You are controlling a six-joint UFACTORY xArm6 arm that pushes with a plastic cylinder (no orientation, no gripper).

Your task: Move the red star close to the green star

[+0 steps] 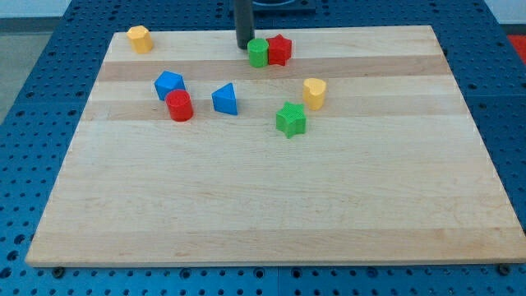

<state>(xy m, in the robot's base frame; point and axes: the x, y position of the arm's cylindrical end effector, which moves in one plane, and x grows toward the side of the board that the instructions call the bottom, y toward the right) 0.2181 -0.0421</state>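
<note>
Wooden board closest, filling most of the view. Dark rod up top, tip just left of green cylinder — bare rod, nothing to clench. Red star touching that cylinder's right side. Green star well below, near yellow heart.

Eight blocks sit on the table: two yellow, two blue, two red, two green (one star apiece).
</note>
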